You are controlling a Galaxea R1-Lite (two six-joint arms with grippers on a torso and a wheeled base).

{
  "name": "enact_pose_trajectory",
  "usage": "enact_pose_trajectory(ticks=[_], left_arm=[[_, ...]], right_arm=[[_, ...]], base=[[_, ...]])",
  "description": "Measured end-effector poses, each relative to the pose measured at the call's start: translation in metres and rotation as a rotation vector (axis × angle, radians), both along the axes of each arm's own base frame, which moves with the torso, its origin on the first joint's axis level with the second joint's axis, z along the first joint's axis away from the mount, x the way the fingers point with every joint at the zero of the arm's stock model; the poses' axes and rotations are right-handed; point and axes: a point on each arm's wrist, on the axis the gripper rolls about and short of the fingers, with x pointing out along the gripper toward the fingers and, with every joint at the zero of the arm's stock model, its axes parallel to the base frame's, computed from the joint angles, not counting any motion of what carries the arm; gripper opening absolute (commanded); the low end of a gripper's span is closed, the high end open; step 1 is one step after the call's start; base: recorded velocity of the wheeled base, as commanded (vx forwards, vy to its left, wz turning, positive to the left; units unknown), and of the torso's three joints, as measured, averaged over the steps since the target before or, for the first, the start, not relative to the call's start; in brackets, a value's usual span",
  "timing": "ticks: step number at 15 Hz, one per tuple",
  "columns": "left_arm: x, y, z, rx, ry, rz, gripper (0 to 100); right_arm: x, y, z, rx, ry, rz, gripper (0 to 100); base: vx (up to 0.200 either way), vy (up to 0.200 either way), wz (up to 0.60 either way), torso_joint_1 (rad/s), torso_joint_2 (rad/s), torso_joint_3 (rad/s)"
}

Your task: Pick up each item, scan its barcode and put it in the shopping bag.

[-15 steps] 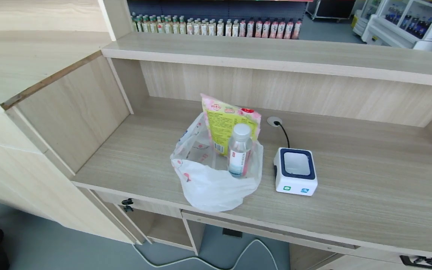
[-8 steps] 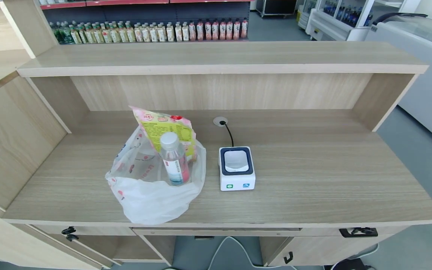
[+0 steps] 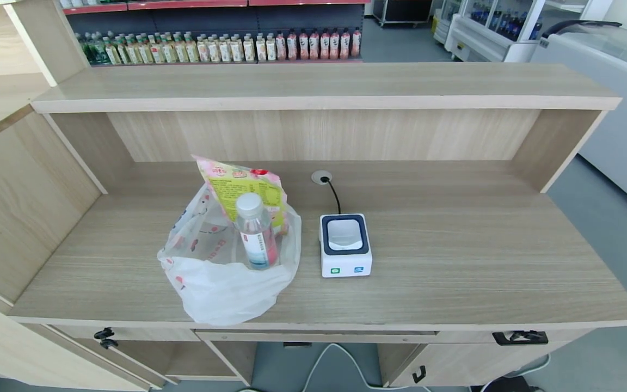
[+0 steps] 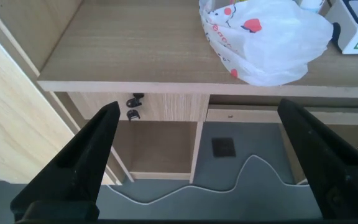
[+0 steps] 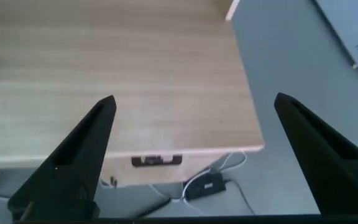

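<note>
Left jaws gape wide and empty, high before the surface (image 4: 135,43) edge; right jaws, equally wide, face its other front corner. Just beyond the left jaws sits the shopping bag (image 4: 272,37), holding an upright bottle (image 3: 256,237) and a snack pouch (image 3: 245,185), with the scanner (image 3: 345,245) beside it.

A white plastic shopping bag (image 3: 221,288) with red print sits crumpled and open-mouthed on the table (image 3: 455,245), just left of the barcode scanner (image 3: 344,245). Inside it, on the side nearest the scanner, a clear bottle (image 3: 256,234) with a white cap and a red-and-white label stands upright. A yellow-green and pink snack pouch (image 3: 240,185) stands behind the bottle, its top rising out of the bag. The scanner is a white box whose dark-framed window faces up.
</note>
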Motion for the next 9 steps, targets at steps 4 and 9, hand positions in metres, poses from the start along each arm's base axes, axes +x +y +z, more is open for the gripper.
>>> enact_pose_trajectory(ticks=[4,9], left_arm=[[0.000,0.000,0.000,0.000,0.000,0.000,100],[0.000,0.000,0.000,0.000,0.000,0.000,100]], right_arm=[[-0.056,0.014,-0.060,0.026,0.041,-0.054,100],[-0.072,0.014,-0.073,0.053,-0.046,-0.037,100]], base=[[0.000,0.000,0.00,0.000,0.00,0.000],[0.000,0.000,0.00,0.000,0.00,0.000]])
